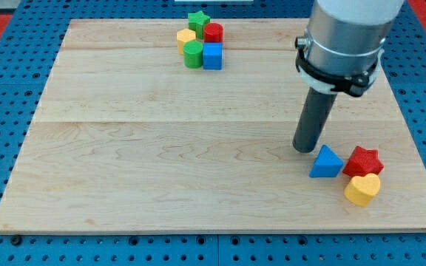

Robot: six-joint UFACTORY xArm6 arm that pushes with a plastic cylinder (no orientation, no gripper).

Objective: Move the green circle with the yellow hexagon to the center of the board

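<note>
At the frame's lower right lies a yellow heart [362,189], touching a red star [364,160] just above it and a blue triangle [325,162] to their left. My tip [305,149] rests on the pale wooden board [161,162], just up and left of the blue triangle; I carry no pincer, only the rod. Blue pegboard [6,81] surrounds the board. Near the top edge cluster the green circle [193,54], yellow hexagon [186,38], blue cube [212,56], red cylinder [213,33] and green star [198,20]. No writing shows.
</note>
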